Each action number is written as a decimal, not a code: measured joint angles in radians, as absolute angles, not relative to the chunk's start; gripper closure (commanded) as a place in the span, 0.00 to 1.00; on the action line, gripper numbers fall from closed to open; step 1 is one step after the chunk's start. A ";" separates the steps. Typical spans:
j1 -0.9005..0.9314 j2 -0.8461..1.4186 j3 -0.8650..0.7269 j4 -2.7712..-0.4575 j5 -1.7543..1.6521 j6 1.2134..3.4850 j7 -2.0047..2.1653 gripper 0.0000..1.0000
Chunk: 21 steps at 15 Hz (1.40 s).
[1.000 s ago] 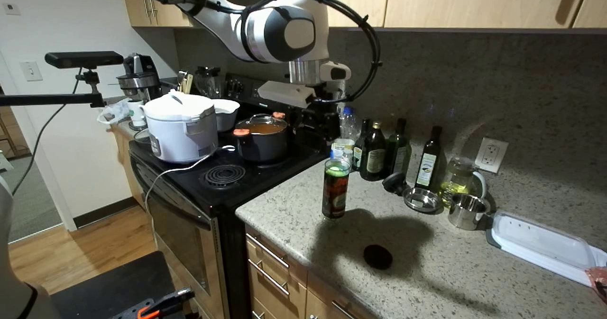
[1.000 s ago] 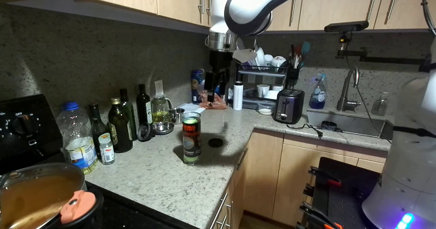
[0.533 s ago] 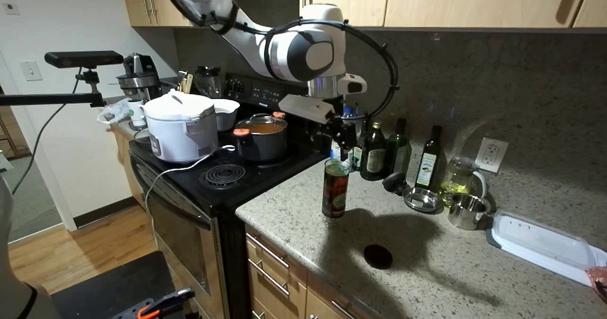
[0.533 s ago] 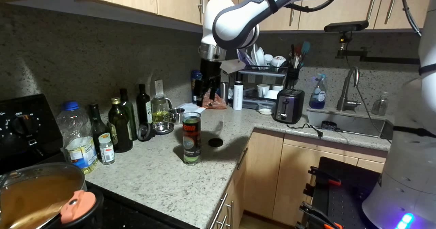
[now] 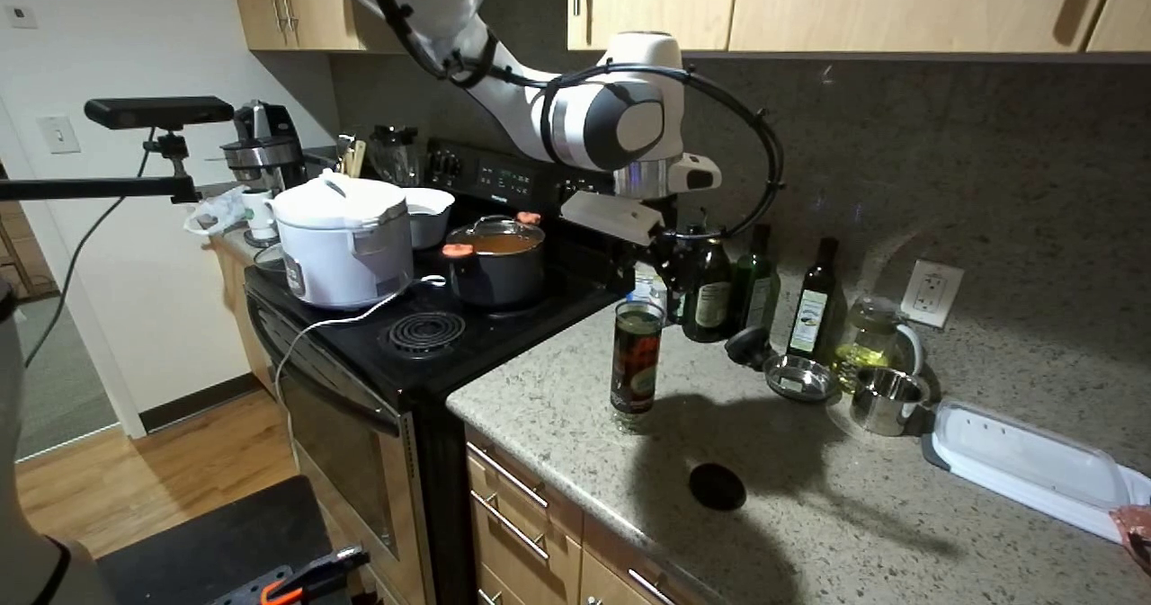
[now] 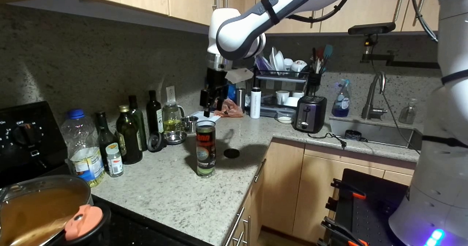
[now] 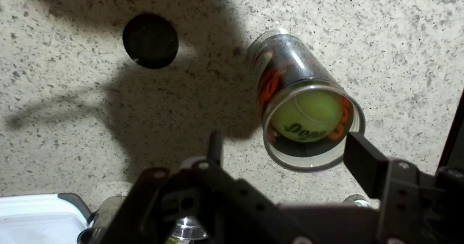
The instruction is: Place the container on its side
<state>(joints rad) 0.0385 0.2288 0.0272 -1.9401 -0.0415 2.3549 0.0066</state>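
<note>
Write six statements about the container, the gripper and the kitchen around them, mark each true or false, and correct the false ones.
1. The container stands upright on the countertop. True.
2. The gripper is clamped around the container. False: its jaws stand apart and hold nothing.
3. A yellow-green ball shows inside the container. True.
4. The round black disc lies on top of the container. False: it lies on the countertop, apart from the container.
5. The large clear plastic bottle has a red cap. False: its cap is blue.
6. A white cooker stands on the stove. True.
</note>
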 measured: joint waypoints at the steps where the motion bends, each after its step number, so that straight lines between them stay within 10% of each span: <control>1: 0.038 0.241 0.026 -1.928 -0.041 2.354 0.007 0.26; 7: 0.034 0.307 0.025 -1.883 -0.041 2.345 0.007 0.39; 8: 0.034 0.315 0.025 -1.879 -0.041 2.344 0.007 0.62; 15: 0.033 0.343 0.025 -1.875 -0.041 2.344 0.007 1.00; 21: 0.038 0.345 0.029 -1.872 -0.041 2.344 0.007 0.99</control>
